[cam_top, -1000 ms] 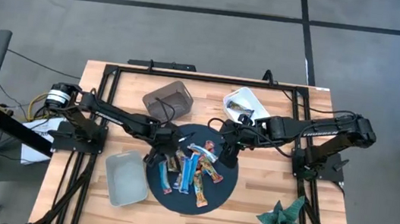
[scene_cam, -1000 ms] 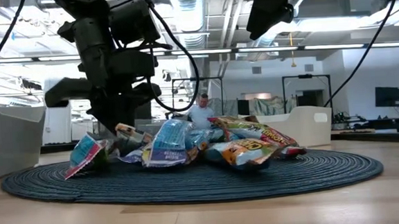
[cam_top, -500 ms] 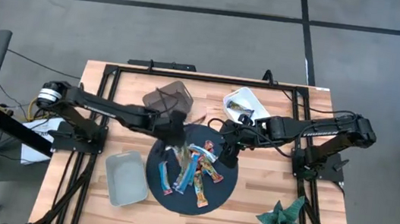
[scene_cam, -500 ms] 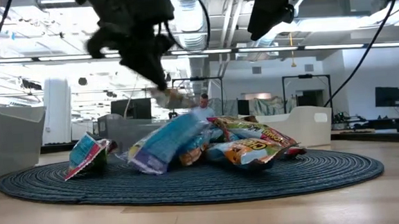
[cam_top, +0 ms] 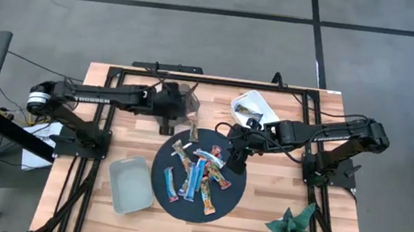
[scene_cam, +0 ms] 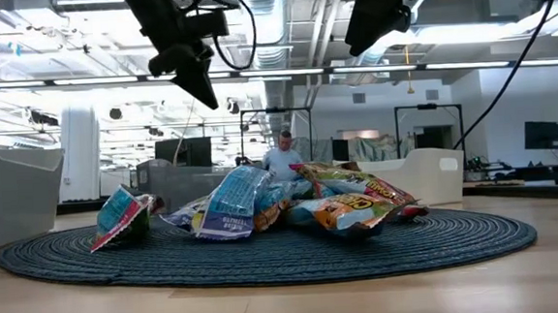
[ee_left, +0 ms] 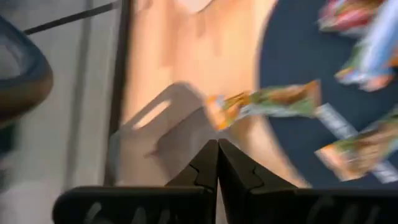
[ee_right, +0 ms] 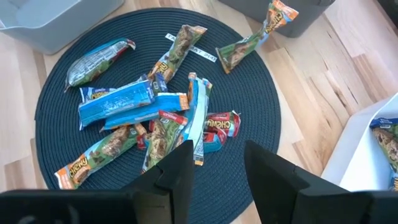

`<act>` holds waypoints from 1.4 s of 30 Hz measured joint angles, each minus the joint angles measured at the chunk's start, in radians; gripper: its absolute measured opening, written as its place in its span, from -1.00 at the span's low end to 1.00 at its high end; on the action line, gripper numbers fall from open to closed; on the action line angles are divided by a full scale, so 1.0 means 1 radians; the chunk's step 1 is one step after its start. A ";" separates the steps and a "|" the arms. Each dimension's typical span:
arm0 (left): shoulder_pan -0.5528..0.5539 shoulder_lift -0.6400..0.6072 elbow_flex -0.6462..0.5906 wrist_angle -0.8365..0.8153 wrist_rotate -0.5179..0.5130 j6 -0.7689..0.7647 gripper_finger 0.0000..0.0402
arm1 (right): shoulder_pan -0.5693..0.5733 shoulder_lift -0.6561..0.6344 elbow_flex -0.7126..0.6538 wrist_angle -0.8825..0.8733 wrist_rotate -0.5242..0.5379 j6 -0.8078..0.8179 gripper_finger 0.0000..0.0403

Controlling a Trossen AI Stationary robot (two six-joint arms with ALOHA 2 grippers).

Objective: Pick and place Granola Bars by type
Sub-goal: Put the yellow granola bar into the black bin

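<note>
My left tool has swung up to the grey bin, pressed together and empty; its bar fell on the mat's edge, so I must retry. Right tool waits spread over the pile

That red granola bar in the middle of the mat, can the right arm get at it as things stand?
Probably yes. The right claw hangs open just above the red granola bar, which lies in the pile on the round mat, only partly under a blue bar.
</note>
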 joint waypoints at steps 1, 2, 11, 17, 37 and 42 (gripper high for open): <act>0.004 -0.001 0.000 0.000 0.049 0.013 -1.00 | 0.000 0.000 0.000 0.000 0.001 -0.001 -0.33; 0.005 0.000 0.000 0.005 0.097 0.042 -1.00 | 0.000 0.000 0.000 0.000 0.005 -0.001 -0.33; -0.083 0.144 0.000 0.134 0.150 0.360 -0.64 | -0.002 0.000 -0.002 0.006 0.050 -0.002 -0.33; -0.095 0.254 0.000 0.195 -0.049 0.488 -0.21 | 0.005 0.000 -0.053 0.060 0.050 0.034 -0.33; 0.026 0.363 0.114 0.117 0.138 0.558 -0.03 | 0.039 0.008 -0.120 0.160 0.049 0.070 -0.33; 0.022 0.402 0.112 0.087 0.156 0.658 -0.04 | 0.039 0.008 -0.120 0.165 0.049 0.070 -0.33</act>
